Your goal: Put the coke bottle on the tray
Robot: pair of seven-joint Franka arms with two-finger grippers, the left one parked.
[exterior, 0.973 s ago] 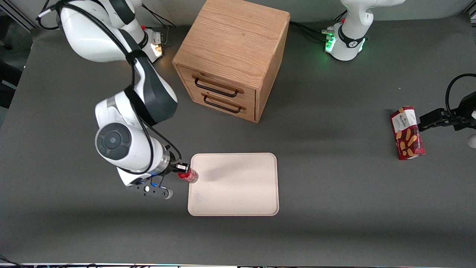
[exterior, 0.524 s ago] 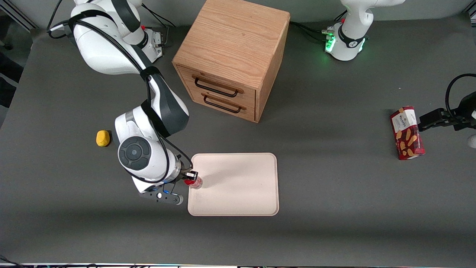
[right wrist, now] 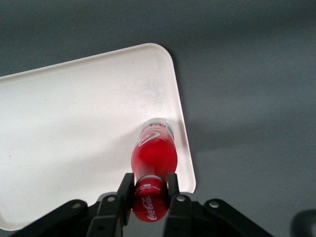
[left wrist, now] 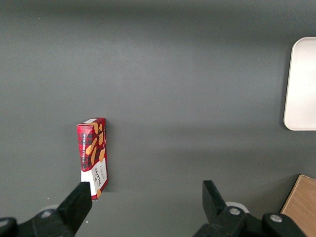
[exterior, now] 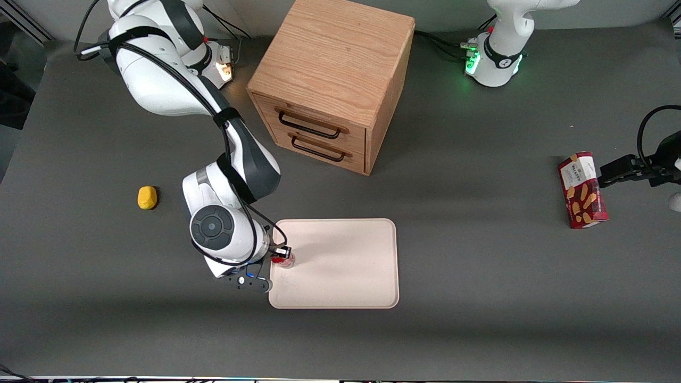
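Tray [left wrist: 300,84] cut off (frame edge)

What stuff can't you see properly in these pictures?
- Coke bottle: in the front view the gripper and the arm hide most of it.
- Whether the bottle's base touches the tray: the right wrist view looks along the bottle, so this can't be told.
- Tray in the left wrist view: cut off by the picture's edge.
- Drawer cabinet: its contents are hidden; both drawers are shut.

Front view high, steep; wrist views look down; all share tray [exterior: 340,266].
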